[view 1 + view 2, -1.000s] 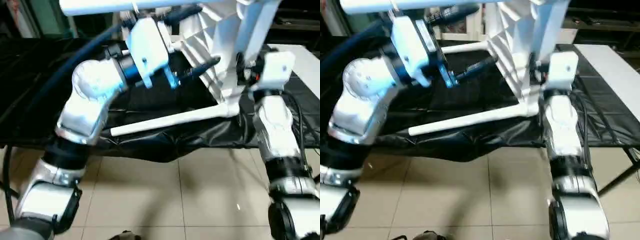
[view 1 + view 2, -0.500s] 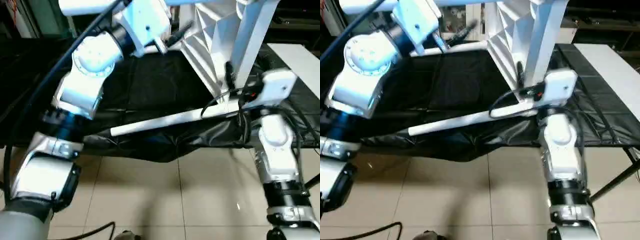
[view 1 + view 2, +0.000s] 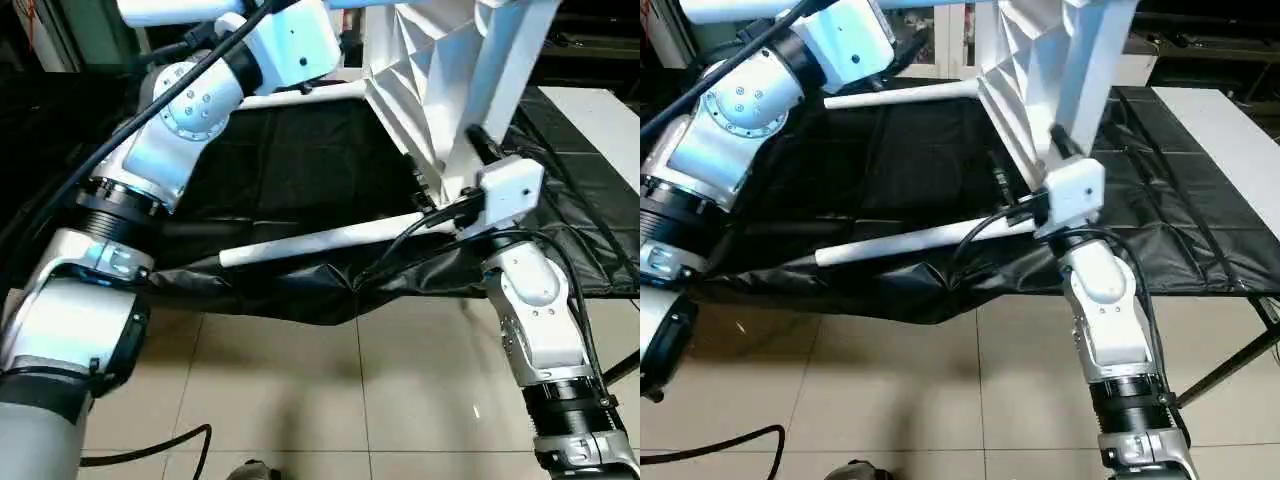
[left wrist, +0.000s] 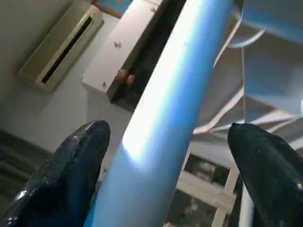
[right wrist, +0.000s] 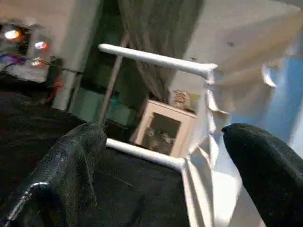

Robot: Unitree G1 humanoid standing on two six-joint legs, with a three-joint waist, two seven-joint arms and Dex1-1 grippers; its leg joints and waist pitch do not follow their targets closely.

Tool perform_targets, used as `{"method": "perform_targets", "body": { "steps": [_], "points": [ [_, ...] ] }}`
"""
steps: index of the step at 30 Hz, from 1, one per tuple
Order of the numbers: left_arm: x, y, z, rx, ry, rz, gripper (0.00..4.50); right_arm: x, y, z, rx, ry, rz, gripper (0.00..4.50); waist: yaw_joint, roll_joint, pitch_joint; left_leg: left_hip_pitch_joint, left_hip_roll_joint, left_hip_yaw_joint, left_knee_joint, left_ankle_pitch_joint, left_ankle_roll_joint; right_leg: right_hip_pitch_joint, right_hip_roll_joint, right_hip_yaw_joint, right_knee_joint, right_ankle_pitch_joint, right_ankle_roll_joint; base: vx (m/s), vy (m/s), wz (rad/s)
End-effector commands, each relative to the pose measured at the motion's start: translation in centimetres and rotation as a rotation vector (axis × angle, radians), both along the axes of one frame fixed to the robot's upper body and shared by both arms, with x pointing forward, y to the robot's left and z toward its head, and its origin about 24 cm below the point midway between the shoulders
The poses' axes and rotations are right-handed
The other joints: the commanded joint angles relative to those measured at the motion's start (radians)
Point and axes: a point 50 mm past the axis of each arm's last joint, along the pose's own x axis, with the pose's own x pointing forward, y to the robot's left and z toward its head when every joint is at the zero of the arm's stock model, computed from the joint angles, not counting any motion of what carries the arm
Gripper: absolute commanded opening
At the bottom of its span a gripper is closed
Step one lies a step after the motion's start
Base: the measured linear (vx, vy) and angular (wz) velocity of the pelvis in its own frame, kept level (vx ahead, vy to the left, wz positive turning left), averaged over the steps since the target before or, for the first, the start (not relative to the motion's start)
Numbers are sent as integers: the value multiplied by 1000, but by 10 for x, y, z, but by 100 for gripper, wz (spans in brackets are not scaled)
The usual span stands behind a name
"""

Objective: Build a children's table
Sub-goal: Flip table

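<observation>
Left gripper stands wide, its black fingers straddling a long white tapered leg without pinching it, so nothing is grasped. Right gripper is spread too and empty, looking past its fingers at two fitted legs. The white plastic tabletop with the ribbed underside is tipped up on edge on the black-covered bench, one leg lying low along the bench's front edge. My read: the table is near built and needs turning onto its feet. Best to close firmly on that leg, steady the top with the right arm, then turn slowly so no leg wrenches in its socket.
</observation>
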Motion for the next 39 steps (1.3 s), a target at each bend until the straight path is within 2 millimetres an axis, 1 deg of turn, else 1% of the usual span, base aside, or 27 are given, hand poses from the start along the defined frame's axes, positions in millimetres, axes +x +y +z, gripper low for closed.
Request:
{"method": "perform_targets", "body": {
  "steps": [1,2,5,6,7,8,10,11,12,15,16,17,19,21,23,24,25,26,30,31,35,39],
  "points": [
    [5,7,7,3,-20,72,450,-5,5,-2,-67,5,37,449,4,-7,-81,42,47,-21,-96,-265,1,35,-24,9,-60,-63,-227,0,0,0],
    [7,10,7,-8,-20,93,450,-5,7,-2,-77,4,42,449,4,-6,-80,42,47,-22,-96,-272,-3,35,-24,9,-60,-66,-226,0,0,0],
    [11,18,12,-53,-34,156,450,-6,10,-2,-89,-1,43,449,4,-7,-80,41,46,-23,-96,-279,-5,35,-25,10,-61,-73,-224,0,0,0],
    [12,21,13,-65,-40,170,450,-6,11,-2,-89,-2,43,449,3,-10,-81,41,46,-22,-96,-279,-4,35,-24,10,-61,-72,-224,0,0,0],
    [13,25,15,-87,-47,197,432,-7,13,-1,-87,-5,47,450,4,-8,-81,41,45,-23,-96,-275,-3,35,-25,9,-61,-74,-226,0,0,0],
    [13,25,15,-87,-47,197,432,-7,13,-1,-87,-5,47,450,4,-8,-81,42,46,-23,-96,-275,-2,34,-26,10,-62,-72,-228,0,0,0],
    [13,30,17,-110,-50,221,404,-8,16,-3,-94,-6,54,450,5,-9,-81,40,47,-23,-95,-260,2,36,-26,9,-59,-53,-232,0,0,0],
    [13,30,18,-112,-49,222,404,-8,17,-5,-99,-4,55,450,6,-8,-81,39,46,-23,-95,-255,7,35,-25,9,-59,-45,-233,0,0,0],
    [13,30,17,-116,-47,217,389,-9,18,-6,-106,-2,59,450,6,-8,-82,40,47,-23,-94,-252,9,35,-26,9,-58,-41,-235,0,0,0],
    [13,29,16,-126,-36,206,377,-10,20,-8,-98,-2,69,450,8,-6,-83,41,47,-22,-93,-248,10,35,-26,9,-57,-32,-239,0,0,0],
    [14,28,15,-131,-30,202,358,-11,20,-7,-90,-6,77,450,9,-6,-82,40,47,-22,-93,-242,13,34,-25,9,-57,-23,-240,0,0,0],
    [14,28,15,-133,-28,201,358,-11,21,-7,-88,-7,80,450,12,-5,-82,41,48,-22,-93,-245,13,33,-25,9,-57,-22,-240,0,0,0],
    [14,27,14,-139,-17,196,343,-13,21,-7,-80,-8,99,450,14,-6,-82,41,48,-22,-94,-258,10,33,-26,9,-58,-33,-238,0,0,0],
    [14,27,13,-147,-4,193,321,-16,23,-8,-69,-10,142,450,17,-2,-81,42,48,-23,-95,-266,8,33,-26,9,-57,-38,-237,0,0,0],
    [15,26,11,-154,9,190,310,-21,25,-8,-50,-14,187,450,22,-3,-81,43,50,-23,-95,-279,10,33,-27,10,-60,-43,-230,0,0,0],
    [15,26,11,-154,10,189,302,-21,25,-8,-49,-15,191,450,24,-2,-82,44,51,-24,-95,-278,9,32,-27,10,-59,-39,-230,0,0,0],
    [15,26,9,-159,21,185,293,-25,27,-9,-19,-11,228,450,23,-2,-81,42,50,-25,-97,-283,10,33,-26,9,-59,-37,-231,0,0,0],
    [15,26,9,-159,21,185,287,-25,27,-9,-18,-11,229,450,24,-2,-81,42,51,-25,-97,-287,9,32,-27,9,-59,-37,-231,0,0,0],
    [16,26,7,-189,54,184,277,-30,31,-8,48,2,300,450,24,0,-80,41,51,-27,-100,-310,4,30,-28,9,-61,-61,-232,0,0,0],
    [16,26,6,-196,61,183,273,-31,31,-8,61,3,311,450,24,0,-80,43,52,-27,-101,-320,2,30,-28,10,-62,-70,-231,0,0,0],
    [16,27,4,-221,88,182,266,-34,33,-8,83,3,349,450,24,2,-79,43,52,-28,-103,-332,-7,28,-28,10,-63,-82,-226,0,0,0],
    [19,29,2,-289,130,188,263,-34,32,-9,68,4,339,450,25,-1,-79,40,51,-27,-103,-325,-11,29,-30,10,-63,-87,-224,0,0,0]
  ]
}}
